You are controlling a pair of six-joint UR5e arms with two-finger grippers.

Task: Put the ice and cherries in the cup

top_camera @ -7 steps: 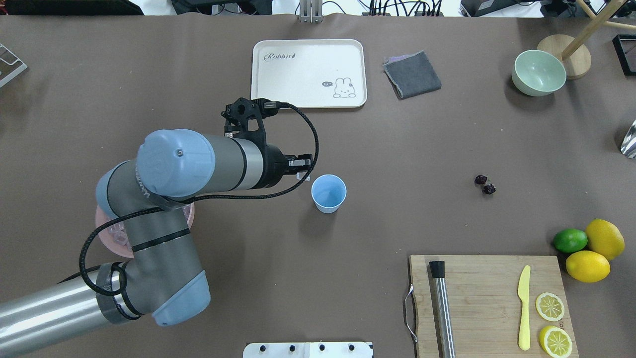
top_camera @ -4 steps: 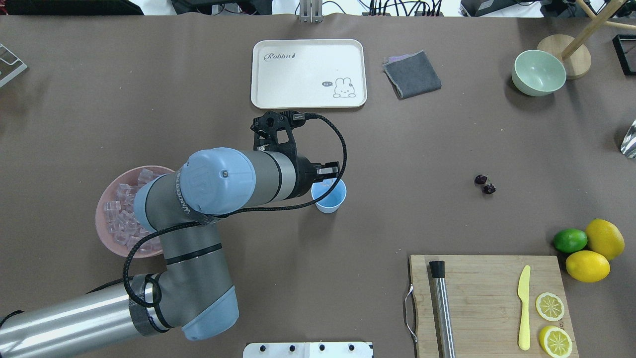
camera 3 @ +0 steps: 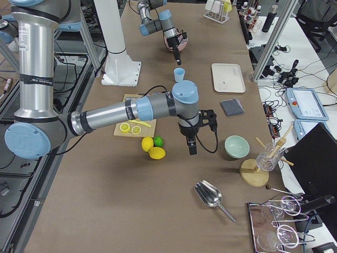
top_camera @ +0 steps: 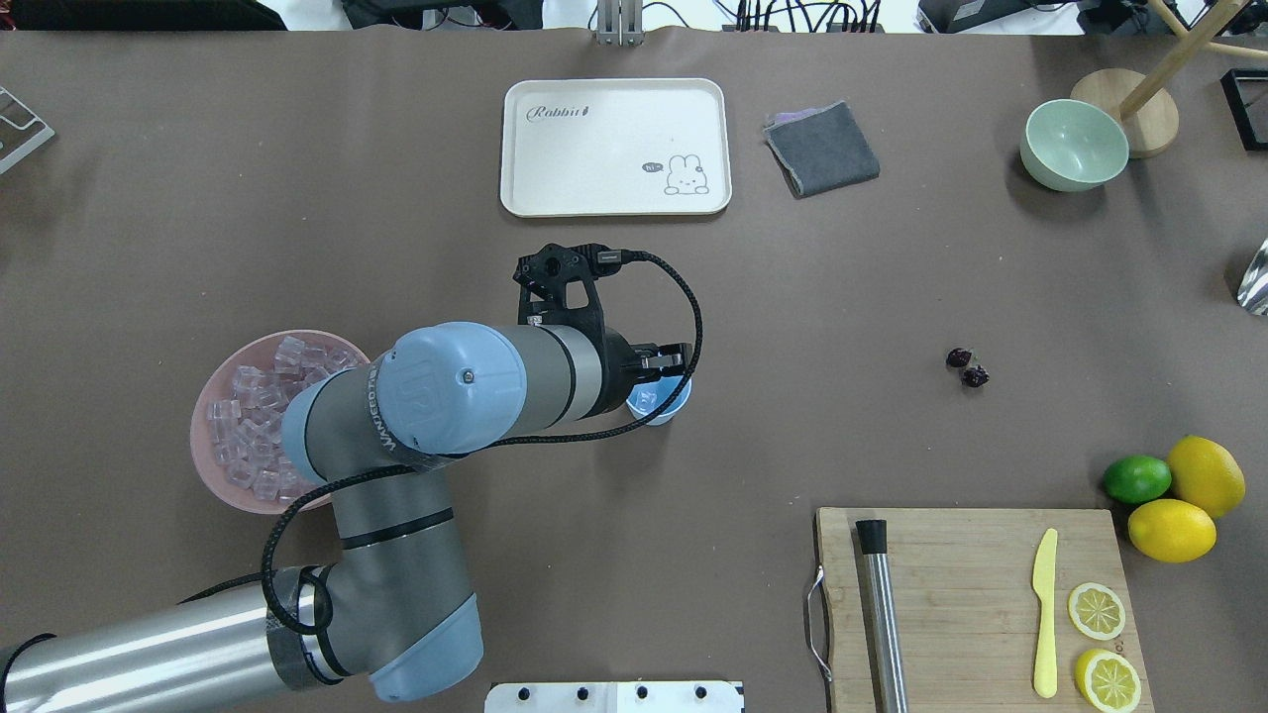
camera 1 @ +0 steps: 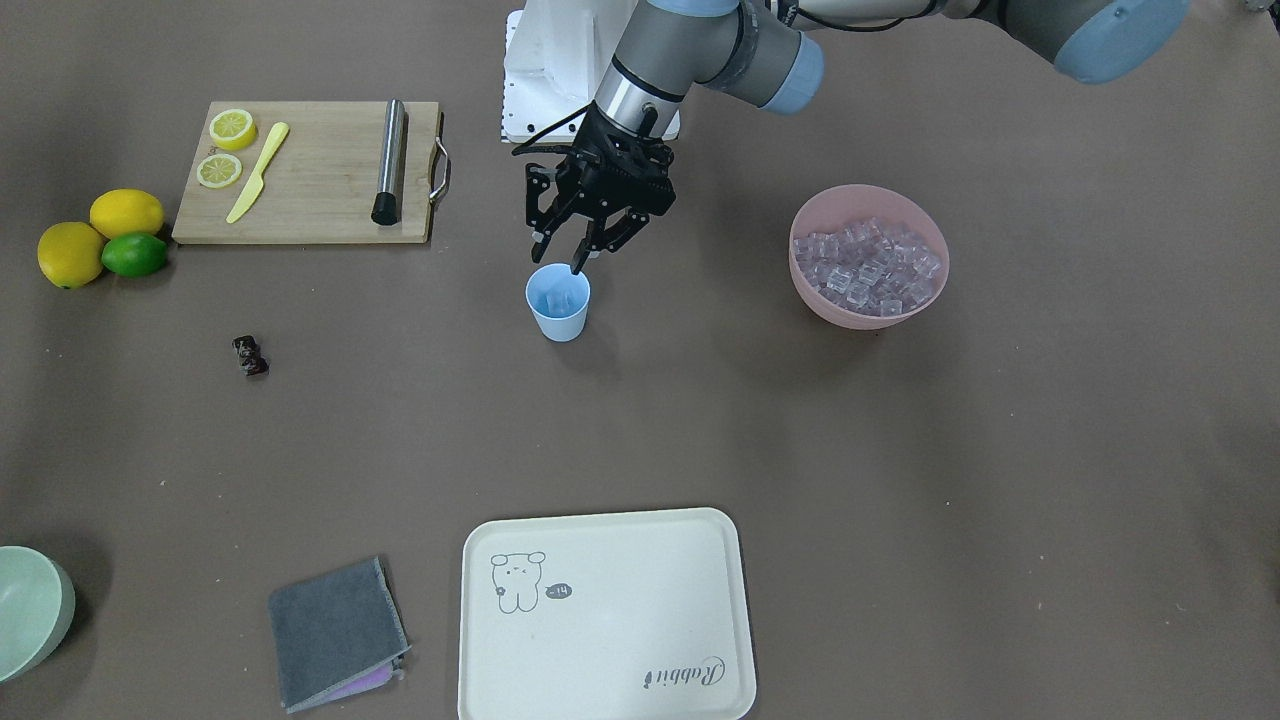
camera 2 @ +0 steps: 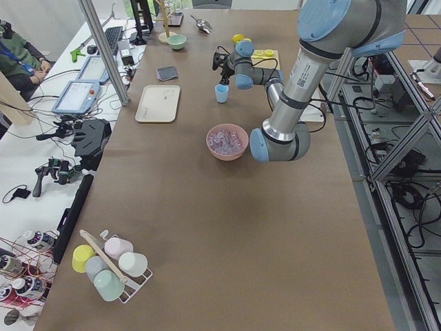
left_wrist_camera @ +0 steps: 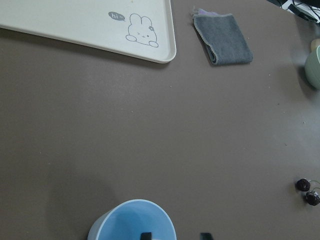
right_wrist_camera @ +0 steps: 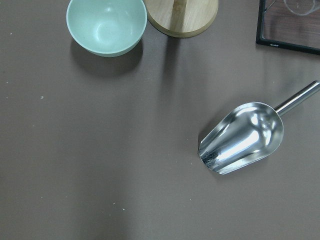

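The light blue cup (camera 1: pixel 558 312) stands mid-table, and one clear ice cube (camera 1: pixel 557 296) lies inside it. My left gripper (camera 1: pixel 572 255) hangs open just above the cup's rim, its fingertips (left_wrist_camera: pixel 145 235) apart with nothing between them. In the overhead view the left gripper (top_camera: pixel 662 368) covers part of the cup (top_camera: pixel 670 406). More ice (camera 1: pixel 866 268) fills the pink bowl (camera 1: pixel 850 312) on my left. The two dark cherries (top_camera: pixel 967 367) lie on the bare table to my right, apart from the cup. My right gripper (camera 3: pixel 190 147) shows only in the exterior right view, where I cannot tell its state.
A cream tray (top_camera: pixel 614 147) and a grey cloth (top_camera: pixel 822 149) lie beyond the cup. The cutting board (top_camera: pixel 971 604) holds a yellow knife, lemon slices and a metal rod. Two lemons and a lime (top_camera: pixel 1136 478) sit beside it. A green bowl (right_wrist_camera: pixel 106 25) and a metal scoop (right_wrist_camera: pixel 242 137) lie below the right wrist.
My left arm swung right, carrying the gripper from beside the cup to over it. The pink bowl came out from under the arm. An ice cube now lies in the cup.
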